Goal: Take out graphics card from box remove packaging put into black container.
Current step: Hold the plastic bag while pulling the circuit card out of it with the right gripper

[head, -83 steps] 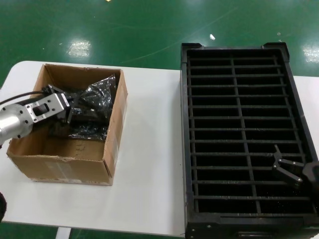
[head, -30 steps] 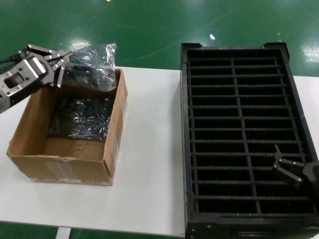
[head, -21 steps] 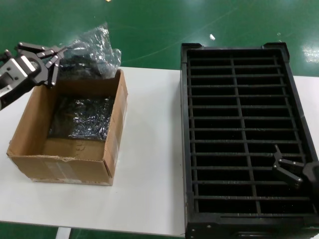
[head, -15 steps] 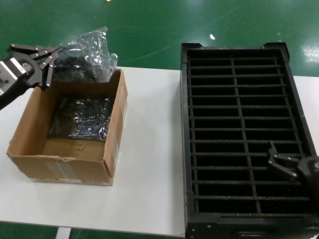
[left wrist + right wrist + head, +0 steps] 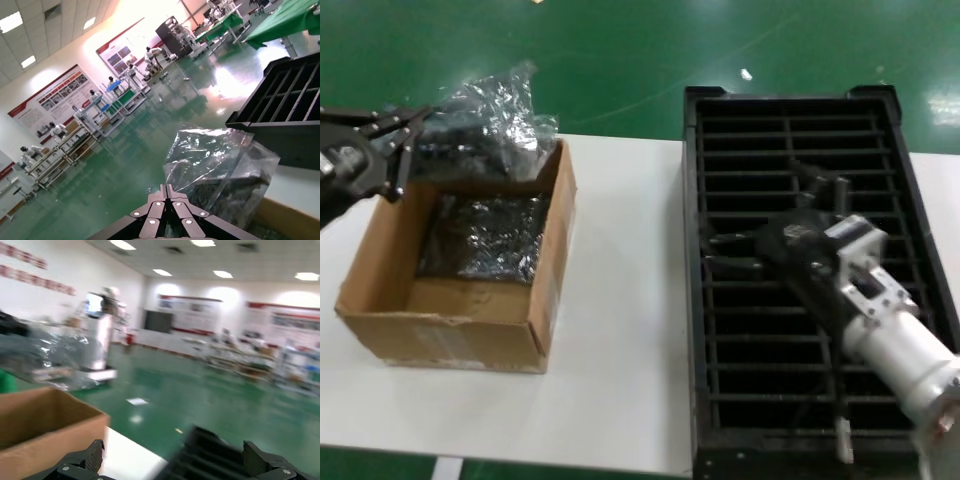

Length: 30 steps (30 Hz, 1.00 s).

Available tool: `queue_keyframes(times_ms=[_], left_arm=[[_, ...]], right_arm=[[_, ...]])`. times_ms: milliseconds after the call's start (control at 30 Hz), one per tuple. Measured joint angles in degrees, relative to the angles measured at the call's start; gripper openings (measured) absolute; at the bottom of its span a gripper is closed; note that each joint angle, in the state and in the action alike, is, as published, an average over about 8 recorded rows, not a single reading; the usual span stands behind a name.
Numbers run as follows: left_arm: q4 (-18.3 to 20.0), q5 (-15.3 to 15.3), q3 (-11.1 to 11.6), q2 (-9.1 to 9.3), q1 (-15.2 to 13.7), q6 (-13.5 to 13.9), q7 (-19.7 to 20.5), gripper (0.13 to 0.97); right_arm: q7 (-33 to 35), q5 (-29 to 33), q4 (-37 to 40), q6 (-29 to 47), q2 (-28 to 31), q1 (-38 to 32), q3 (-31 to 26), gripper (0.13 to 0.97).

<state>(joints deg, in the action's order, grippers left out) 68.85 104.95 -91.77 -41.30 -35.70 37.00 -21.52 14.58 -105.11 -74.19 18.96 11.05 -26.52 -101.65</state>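
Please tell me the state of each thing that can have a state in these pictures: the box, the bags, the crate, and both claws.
box: open at the top, standing on the table.
packaging: lifted above the box's far edge, held at one end, card visible inside.
bagged bundle: lying flat inside the box.
black container: open, visible slots empty.
left claw: shut on the packaging.
right claw: open, empty, above the black container.

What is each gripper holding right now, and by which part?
Left gripper pinches the bagged graphics card by the packaging's end, above the box. Right gripper holds nothing.
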Motion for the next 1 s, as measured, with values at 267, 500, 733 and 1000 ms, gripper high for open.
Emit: queue_keyframes(times_ms=[267, 500, 733, 1000], left_arm=[[7.3, 1.43, 2.54, -2.4, 6.72, -0.83, 3.11, 0.139], [12.22, 1.81, 3.89, -3.91, 10.94, -1.74, 4.95, 0.139], [14.34, 1.77, 4.37, -4.67, 13.28, -2.17, 5.38, 0.139], [13.65, 2.43, 4.71, -4.78, 13.94, -1.27, 4.31, 0.139]], right_arm=[[8.4, 0.41, 13.48, 9.14, -5.73, -11.91, -4.15, 0.966], [13.65, 0.89, 21.67, 13.43, -9.32, -18.8, -7.0, 0.966], [17.91, -0.42, 25.56, 14.63, -10.65, -22.9, -8.84, 0.947], [18.98, 0.85, 24.15, 13.66, -9.99, -24.52, -8.45, 0.888]])
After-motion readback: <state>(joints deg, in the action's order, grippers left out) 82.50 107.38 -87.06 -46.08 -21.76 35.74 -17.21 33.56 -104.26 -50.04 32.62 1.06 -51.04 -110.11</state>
